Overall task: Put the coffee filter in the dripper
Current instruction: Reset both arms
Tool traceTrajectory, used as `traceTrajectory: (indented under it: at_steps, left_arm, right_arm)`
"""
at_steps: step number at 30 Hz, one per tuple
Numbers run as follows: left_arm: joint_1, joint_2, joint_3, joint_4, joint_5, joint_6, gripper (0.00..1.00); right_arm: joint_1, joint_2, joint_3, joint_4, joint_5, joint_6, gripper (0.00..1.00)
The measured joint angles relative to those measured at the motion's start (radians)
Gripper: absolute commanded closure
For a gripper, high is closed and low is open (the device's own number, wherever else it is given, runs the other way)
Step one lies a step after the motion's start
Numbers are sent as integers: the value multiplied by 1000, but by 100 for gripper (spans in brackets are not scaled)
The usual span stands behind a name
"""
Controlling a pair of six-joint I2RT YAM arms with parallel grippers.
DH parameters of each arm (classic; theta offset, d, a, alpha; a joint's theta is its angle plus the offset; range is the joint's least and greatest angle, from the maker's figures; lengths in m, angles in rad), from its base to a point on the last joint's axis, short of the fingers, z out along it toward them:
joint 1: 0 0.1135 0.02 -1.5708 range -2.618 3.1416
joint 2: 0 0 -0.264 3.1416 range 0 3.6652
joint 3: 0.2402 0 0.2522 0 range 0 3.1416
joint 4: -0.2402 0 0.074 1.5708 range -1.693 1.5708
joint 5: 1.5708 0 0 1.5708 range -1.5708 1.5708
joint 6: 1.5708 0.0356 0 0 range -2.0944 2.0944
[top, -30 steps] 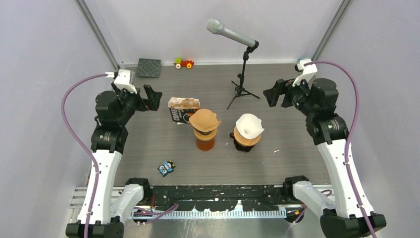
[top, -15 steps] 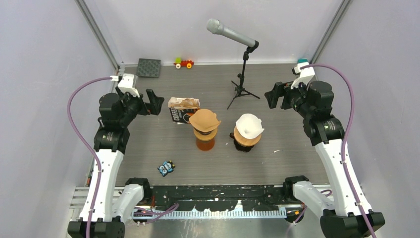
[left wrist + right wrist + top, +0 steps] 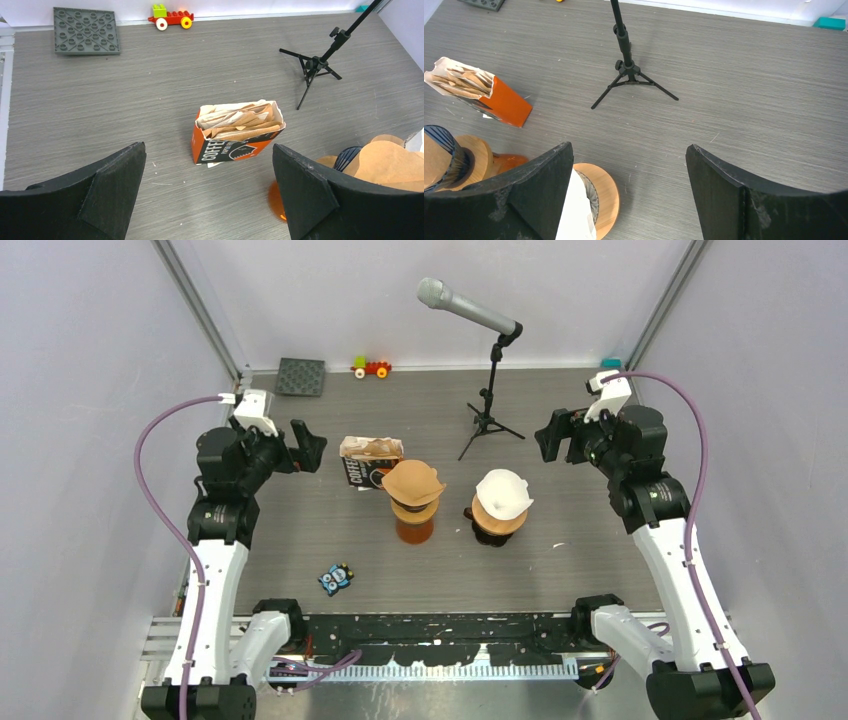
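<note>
Left tool [image 3: 208,146], right tool [image 3: 629,146] spread; white filter [image 3: 503,491] in dripper [image 3: 490,530], apart from right tool.

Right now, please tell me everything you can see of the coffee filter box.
The box is small cardboard, orange on the sides, with a black front printed in white letters. Its top is open and packed with brown and white paper filters that stick out. It stands upright on the grey table, just behind the brown-topped dripper.

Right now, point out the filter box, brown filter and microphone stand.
filter box [image 3: 227,148], left wrist view, printed front
brown filter [image 3: 412,481], top external view, paper's centre
microphone stand [image 3: 626,66], right wrist view, tripod hub
</note>
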Motion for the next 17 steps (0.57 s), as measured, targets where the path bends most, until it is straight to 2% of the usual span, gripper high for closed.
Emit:
traceTrajectory:
  at_steps: [17]
  left_arm:
    - [15, 0, 0, 0, 18, 13, 0]
  right_arm:
    - [0, -13, -14, 7, 15, -8, 13]
